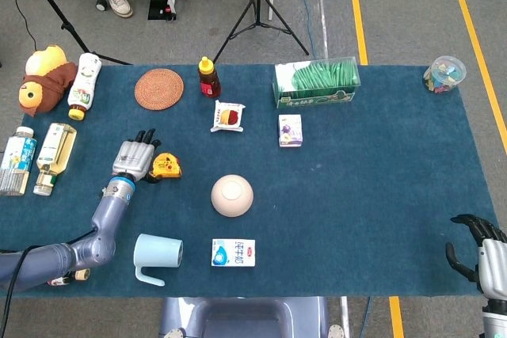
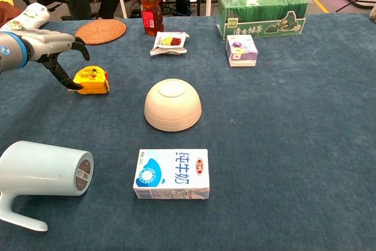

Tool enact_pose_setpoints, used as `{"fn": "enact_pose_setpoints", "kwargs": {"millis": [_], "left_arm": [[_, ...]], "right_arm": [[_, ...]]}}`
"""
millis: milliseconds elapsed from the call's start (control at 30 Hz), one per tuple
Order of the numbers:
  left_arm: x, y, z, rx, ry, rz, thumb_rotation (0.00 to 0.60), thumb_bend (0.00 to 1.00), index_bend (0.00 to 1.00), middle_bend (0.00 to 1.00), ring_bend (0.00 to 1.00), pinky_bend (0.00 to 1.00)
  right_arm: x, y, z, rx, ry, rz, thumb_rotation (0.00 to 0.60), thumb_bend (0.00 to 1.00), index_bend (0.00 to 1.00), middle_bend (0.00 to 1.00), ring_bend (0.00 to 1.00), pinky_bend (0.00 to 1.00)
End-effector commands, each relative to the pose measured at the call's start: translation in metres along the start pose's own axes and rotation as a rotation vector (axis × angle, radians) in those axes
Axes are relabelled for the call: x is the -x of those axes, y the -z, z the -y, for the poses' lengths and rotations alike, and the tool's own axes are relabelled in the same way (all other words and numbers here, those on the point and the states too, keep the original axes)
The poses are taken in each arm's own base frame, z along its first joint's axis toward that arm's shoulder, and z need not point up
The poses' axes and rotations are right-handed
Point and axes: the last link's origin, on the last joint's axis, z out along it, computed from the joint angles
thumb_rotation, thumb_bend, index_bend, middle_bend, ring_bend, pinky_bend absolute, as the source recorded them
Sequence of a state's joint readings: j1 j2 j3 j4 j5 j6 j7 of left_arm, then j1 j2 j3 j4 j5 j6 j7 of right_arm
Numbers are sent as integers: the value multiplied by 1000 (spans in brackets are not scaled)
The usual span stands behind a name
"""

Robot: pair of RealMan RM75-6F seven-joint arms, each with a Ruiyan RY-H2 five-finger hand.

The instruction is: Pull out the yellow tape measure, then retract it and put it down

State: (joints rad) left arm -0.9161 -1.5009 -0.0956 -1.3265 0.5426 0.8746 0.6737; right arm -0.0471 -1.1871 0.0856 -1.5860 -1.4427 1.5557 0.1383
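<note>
My left hand [image 1: 132,160] hangs just beside the yellow tape measure [image 1: 166,166], fingers loosely apart and holding nothing; my thumb tip looks to brush the case's near side (contact is hard to confirm). The tape measure lies on the blue table [image 1: 372,172], left of the upturned bowl [image 1: 232,195]. My right hand [image 1: 485,257] rests at the table's near right corner, fingers curled, empty.

matt blue cloth covers the counter [image 2: 294,145]; the upturned bowl [image 2: 173,104] looks smooth, the round mat [image 2: 100,30] woven.
</note>
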Motion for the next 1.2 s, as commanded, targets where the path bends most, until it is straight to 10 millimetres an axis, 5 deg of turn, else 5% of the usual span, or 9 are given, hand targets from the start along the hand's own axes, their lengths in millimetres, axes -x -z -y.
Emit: {"fn": "enact_pose_setpoints", "kwargs": {"millis": [33, 1200], "left_arm": [[-1, -2, 4, -6, -18, 0, 478, 195, 169, 10, 0, 255], [5, -10, -7, 172, -4, 17, 488, 198, 183, 21, 0, 252]], "right_arm": [[0, 0, 1, 0, 1, -2, 585, 433, 310, 288, 235, 240], [-3, 2, -1, 15, 5, -12, 587, 432, 310, 288, 235, 242]]}}
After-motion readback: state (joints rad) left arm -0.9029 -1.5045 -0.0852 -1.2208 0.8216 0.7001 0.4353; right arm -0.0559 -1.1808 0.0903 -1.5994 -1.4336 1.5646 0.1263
